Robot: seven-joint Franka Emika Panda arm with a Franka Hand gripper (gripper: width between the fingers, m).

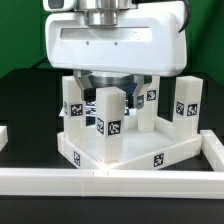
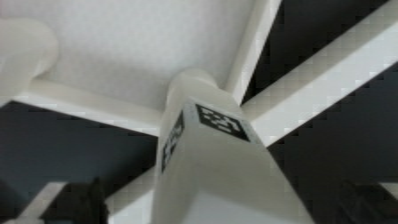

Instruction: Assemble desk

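Tabletop [image 1: 125, 150] lies on the worktop [image 1: 25, 95], its near edge against the front rail [image 1: 120, 182]. Four legs stand upright on it at the corners: near leg [image 1: 110, 125] toward the front, one leg [image 1: 72, 102] at the exterior view's left, one [image 1: 184, 104] at the right, one [image 1: 152, 95] behind. Arm housing [image 1: 115, 40] hangs above the near leg. Side rail [image 1: 217, 150] sits to the exterior view's right. In the wrist view, one leg [image 2: 222, 150] rises close before the camera, tabletop [image 2: 125, 60] behind it.

The black table [image 1: 20, 95] carries the white tabletop [image 1: 120, 150] with its legs upright, and the white border rails [image 1: 130, 182] beside it.
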